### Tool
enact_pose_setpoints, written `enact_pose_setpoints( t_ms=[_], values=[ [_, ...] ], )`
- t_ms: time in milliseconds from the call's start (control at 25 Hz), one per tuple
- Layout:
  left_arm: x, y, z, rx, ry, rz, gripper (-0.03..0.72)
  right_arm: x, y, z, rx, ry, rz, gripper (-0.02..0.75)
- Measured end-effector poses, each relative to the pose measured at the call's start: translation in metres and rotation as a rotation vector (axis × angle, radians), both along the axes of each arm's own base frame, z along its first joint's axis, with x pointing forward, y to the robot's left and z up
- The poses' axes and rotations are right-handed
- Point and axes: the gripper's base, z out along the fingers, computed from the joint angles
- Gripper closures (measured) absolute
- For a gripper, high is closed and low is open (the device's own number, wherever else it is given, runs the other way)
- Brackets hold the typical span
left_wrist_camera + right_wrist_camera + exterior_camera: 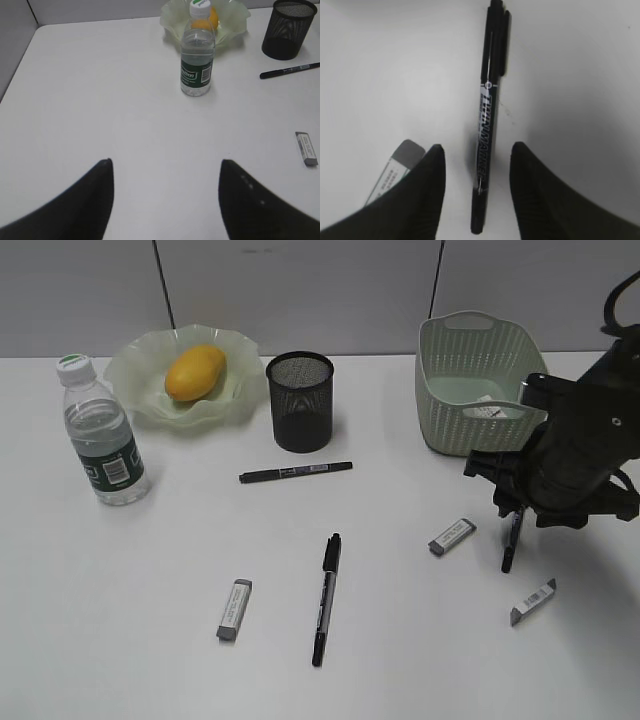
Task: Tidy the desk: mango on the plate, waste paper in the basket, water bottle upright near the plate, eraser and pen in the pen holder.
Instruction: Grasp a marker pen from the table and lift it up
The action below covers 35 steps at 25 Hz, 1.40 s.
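My right gripper (477, 150) hangs open over a black pen (490, 100) on the table, one finger on each side with a gap to both; the exterior view shows this gripper (515, 512) in front of the basket (470, 380). Two more pens (295, 472) (326, 598) lie mid-table. Three erasers (234, 609) (452, 536) (533, 601) lie loose. The mango (195, 373) rests in the plate (135, 390). Beside it the water bottle (100, 435) stands upright. The pen holder (300, 400) looks empty. My left gripper (166, 162) is open over bare table. A white scrap (490, 412) lies in the basket; I cannot tell whether it is the waste paper.
An eraser (395, 167) lies just left of my right gripper's left finger. In the left wrist view the bottle (197, 60) stands ahead, with the pen holder (289, 30), a pen (290, 70) and an eraser (306, 148) to the right. A grey wall runs behind the table.
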Motion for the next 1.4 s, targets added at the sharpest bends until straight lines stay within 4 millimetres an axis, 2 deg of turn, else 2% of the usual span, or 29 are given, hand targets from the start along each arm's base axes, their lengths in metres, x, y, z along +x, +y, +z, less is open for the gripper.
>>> enact_pose_setpoints(
  t_ms=[520, 1000, 1120, 1280, 1400],
  values=[
    [0.0, 0.0, 0.0, 0.0, -0.001, 0.0, 0.193, 0.007, 0.0, -0.027, -0.031, -0.007, -0.007, 0.41],
    [0.0, 0.0, 0.0, 0.0, -0.001, 0.0, 0.217, 0.008, 0.001, -0.039, -0.039, 0.013, 0.007, 0.443],
    [0.0, 0.0, 0.0, 0.0, -0.001, 0.0, 0.225, 0.008, 0.001, -0.039, -0.037, 0.011, 0.008, 0.492],
    [0.0, 0.0, 0.0, 0.0, -0.001, 0.0, 0.235, 0.009, 0.002, -0.038, -0.028, 0.004, 0.011, 0.65],
    [0.0, 0.0, 0.0, 0.0, -0.001, 0.0, 0.238, 0.009, 0.001, -0.039, -0.026, 0.01, -0.001, 0.649]
  ],
)
